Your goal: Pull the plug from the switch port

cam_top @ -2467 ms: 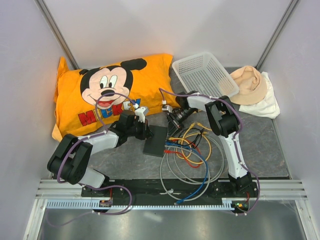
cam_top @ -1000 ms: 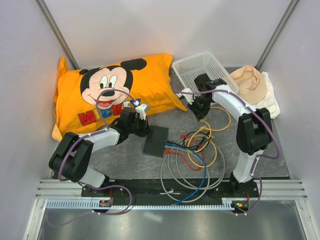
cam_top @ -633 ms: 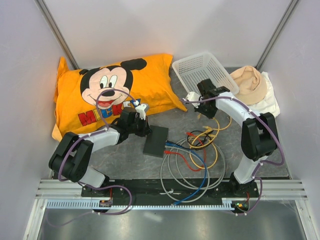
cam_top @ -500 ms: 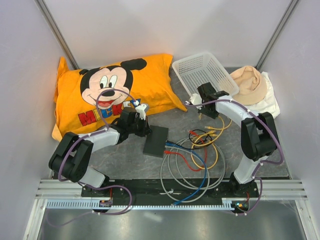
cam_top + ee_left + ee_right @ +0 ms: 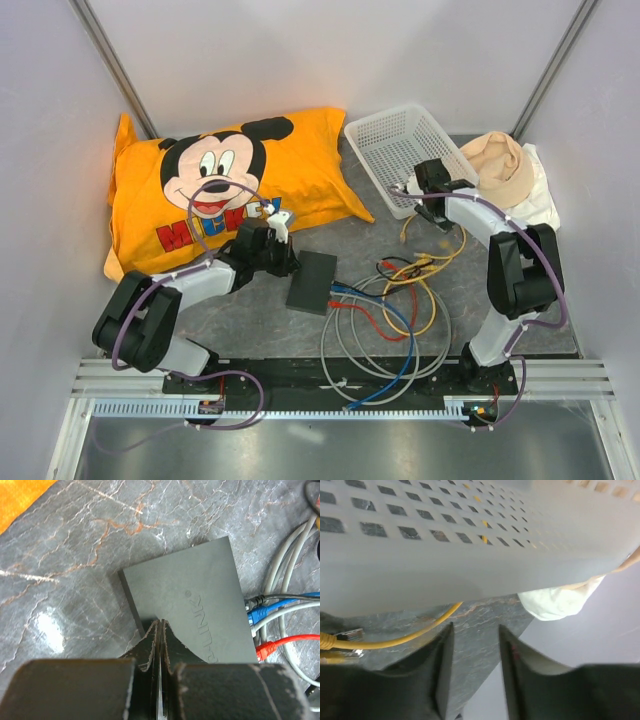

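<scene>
Left jaws clenched, empty, tips down on left edge of switch [image 5: 312, 282], middle of desk [image 5: 250, 320]. Long axis near-to-far; blue plug [image 5: 257, 614], red plug [image 5: 265, 650] seated in right edge, cables [image 5: 385, 330] trailing right. Right jaws parted, empty, well apart from plugs, beside basket [image 5: 400, 150]. Pull probably rightward; right arm [image 5: 500, 260] nearer that side.

Probably a robot lab cell: plain panel walls [image 5: 320, 60], aluminium rail [image 5: 560, 376], marbled tabletop [image 5: 260, 325].
</scene>
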`<action>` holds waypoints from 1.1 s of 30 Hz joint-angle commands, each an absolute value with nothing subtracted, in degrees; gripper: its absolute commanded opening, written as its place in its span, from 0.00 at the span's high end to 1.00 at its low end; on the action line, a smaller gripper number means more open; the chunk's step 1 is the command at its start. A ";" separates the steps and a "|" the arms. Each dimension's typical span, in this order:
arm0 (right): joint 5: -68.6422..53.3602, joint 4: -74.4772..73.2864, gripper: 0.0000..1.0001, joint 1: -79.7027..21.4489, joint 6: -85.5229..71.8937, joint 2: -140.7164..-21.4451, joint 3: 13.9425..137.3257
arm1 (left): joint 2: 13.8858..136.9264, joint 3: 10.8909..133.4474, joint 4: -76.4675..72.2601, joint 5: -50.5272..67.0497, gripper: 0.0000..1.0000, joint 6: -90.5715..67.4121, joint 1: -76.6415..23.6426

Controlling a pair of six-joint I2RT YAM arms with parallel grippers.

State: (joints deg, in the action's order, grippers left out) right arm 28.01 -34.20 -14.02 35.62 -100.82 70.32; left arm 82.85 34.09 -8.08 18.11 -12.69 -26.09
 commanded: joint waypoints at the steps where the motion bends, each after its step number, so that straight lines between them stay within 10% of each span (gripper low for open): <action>1: 22.17 -38.58 0.45 -13.71 27.97 -98.79 76.98 | 80.42 32.61 -8.26 18.28 0.98 -10.81 -25.49; 10: -25.78 -44.47 0.34 -16.95 19.78 -93.42 79.01 | 78.23 33.83 -6.86 17.58 0.98 -14.15 -24.70; 20: -29.60 -46.58 0.73 -31.81 18.02 -107.13 81.73 | 72.24 44.36 17.33 42.33 0.98 -1.12 -24.07; 33: -32.52 -47.72 0.75 -30.67 13.72 -116.89 88.15 | 77.78 43.34 29.99 32.09 0.98 37.07 -42.27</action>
